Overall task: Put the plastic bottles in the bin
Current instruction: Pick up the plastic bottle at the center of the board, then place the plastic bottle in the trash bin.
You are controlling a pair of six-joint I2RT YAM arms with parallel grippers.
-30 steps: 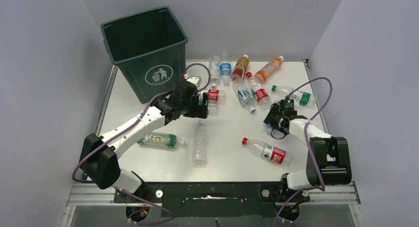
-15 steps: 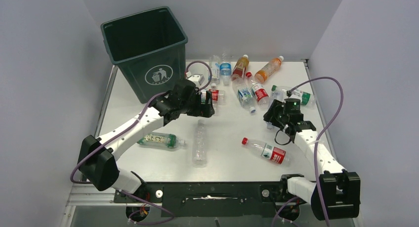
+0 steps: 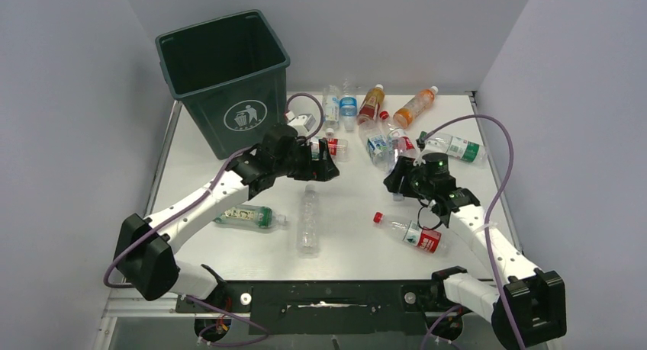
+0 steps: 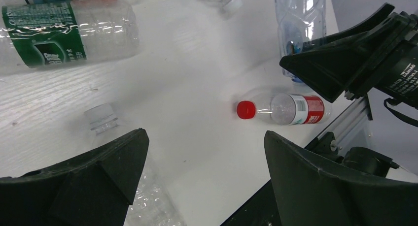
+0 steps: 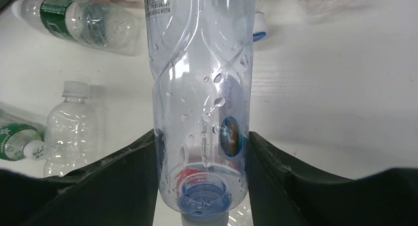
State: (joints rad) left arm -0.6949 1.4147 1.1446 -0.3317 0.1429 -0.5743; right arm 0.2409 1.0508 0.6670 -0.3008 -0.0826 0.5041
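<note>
Plastic bottles (image 3: 416, 106) lie scattered on the white counter (image 3: 351, 243), most of them at the far side, to the right of the dark green bin (image 3: 229, 83) that stands at the far left corner. Since a second ago the right arm has swung out and leftward. It carries a clear bottle (image 5: 202, 88), which the right end effector (image 5: 202, 140) clamps from both sides, blue cap farthest from the wrist camera. The left end effector (image 4: 206, 137) has widened and hangs spread wide above the counter, holding nothing. Pale grey walls enclose the counter on three sides. Most bottles are clear with red, green or blue labels; two are orange.
</note>
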